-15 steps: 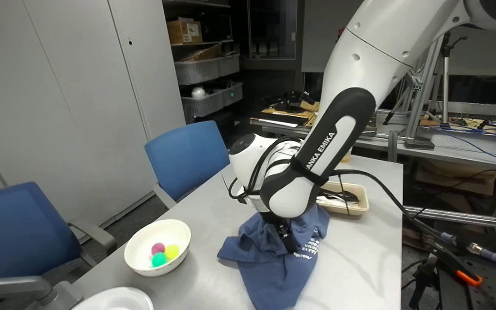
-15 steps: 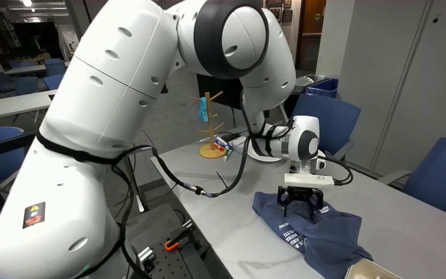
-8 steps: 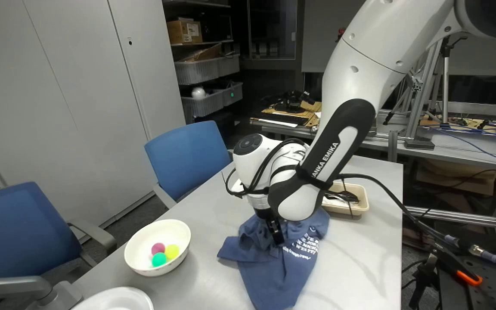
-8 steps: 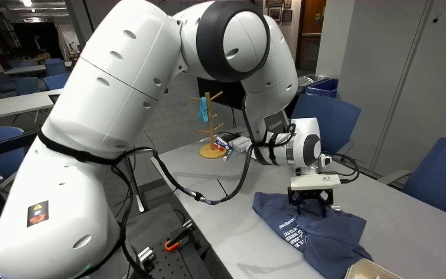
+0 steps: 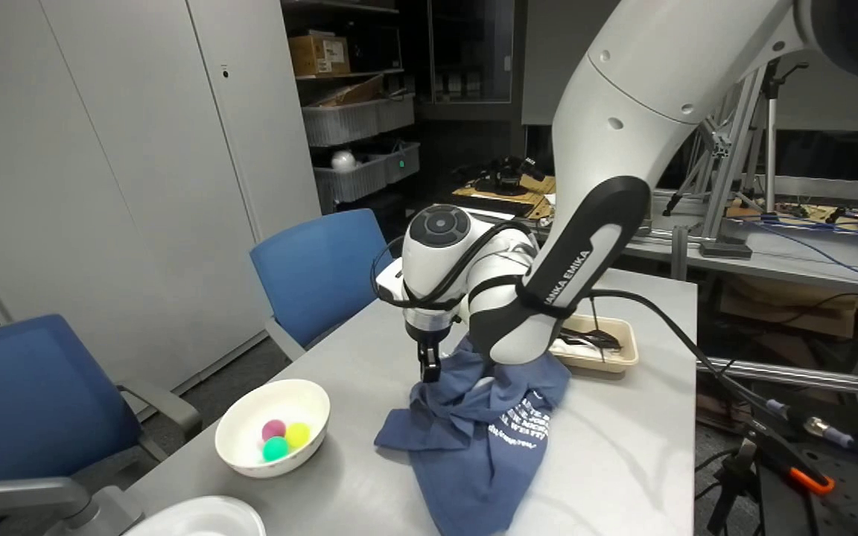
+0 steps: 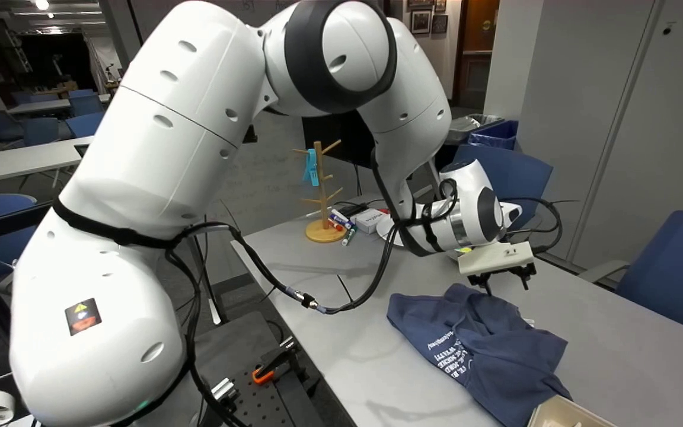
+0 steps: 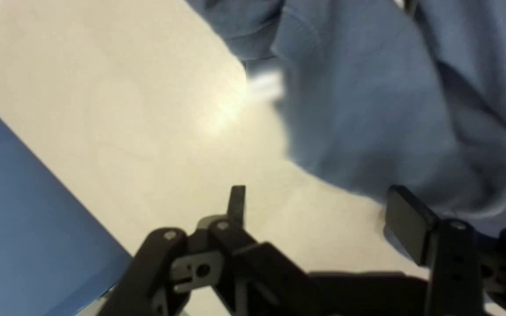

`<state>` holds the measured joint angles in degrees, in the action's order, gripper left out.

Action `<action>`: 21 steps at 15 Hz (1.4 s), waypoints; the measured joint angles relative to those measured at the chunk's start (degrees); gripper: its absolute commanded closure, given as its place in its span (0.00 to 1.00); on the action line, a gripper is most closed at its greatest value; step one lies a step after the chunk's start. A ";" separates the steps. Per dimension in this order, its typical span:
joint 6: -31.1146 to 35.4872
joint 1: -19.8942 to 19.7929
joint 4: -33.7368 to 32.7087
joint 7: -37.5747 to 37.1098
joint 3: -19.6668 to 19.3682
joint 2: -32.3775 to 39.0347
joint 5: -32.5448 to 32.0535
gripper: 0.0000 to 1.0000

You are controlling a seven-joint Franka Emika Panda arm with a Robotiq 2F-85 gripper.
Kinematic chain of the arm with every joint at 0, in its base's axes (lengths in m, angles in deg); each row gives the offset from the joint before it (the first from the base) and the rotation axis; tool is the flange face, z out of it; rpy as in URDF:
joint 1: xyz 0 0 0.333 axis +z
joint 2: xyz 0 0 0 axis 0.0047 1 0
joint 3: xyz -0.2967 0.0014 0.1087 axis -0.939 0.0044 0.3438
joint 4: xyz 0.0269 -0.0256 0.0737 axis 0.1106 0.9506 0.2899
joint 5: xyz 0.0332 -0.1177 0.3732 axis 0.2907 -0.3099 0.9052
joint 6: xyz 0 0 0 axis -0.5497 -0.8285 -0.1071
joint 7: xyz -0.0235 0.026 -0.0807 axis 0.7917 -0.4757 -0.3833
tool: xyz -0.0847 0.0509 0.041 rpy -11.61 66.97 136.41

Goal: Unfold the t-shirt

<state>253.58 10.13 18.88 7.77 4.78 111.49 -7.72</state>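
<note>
The black two-fingered gripper (image 7: pixel 317 208) hangs with its fingers spread apart, pale grey table (image 7: pixel 323 243) showing between them; below it and just to one side lies the rumpled, white-lettered blue fabric t-shirt (image 6: pixel 492 350), the beige rectangular tray (image 5: pixel 614 364) farther from it.

This looks like a lab — robot arm (image 6: pixel 160 133), tripod (image 5: pixel 771 152), shelved bins (image 5: pixel 354 186) and office chairs (image 5: pixel 325 275) show it.
</note>
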 measured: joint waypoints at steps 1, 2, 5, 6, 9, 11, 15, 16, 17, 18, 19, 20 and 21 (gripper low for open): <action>1.32 1.27 -0.51 -1.97 -1.87 0.13 -0.68 0.16; 1.73 2.09 -0.90 -3.26 -3.09 0.22 -0.74 0.15; 0.52 2.35 -0.83 -4.11 -3.05 0.10 -0.25 0.09; -1.60 2.27 -0.34 -4.11 -2.29 -0.31 0.28 0.00; -12.38 2.23 2.24 -3.92 1.10 -3.02 2.74 0.00; -19.43 2.15 4.59 -3.84 3.44 -5.70 4.66 0.00; -26.51 0.20 7.50 -2.27 7.17 -8.74 8.43 0.13; -26.70 -0.61 7.63 -1.59 7.76 -8.67 8.90 0.21; -26.70 -1.48 7.63 -0.99 8.23 -8.45 9.10 0.18; -26.69 -2.25 7.55 -0.38 8.50 -8.14 9.24 0.21; -26.68 -2.95 7.37 0.27 8.70 -7.72 9.35 0.18; -26.67 -3.62 7.12 0.87 8.88 -7.23 9.45 0.20; -26.67 -4.23 6.75 1.47 9.07 -6.65 9.65 0.19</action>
<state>226.91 5.90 25.63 9.23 13.85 104.84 1.93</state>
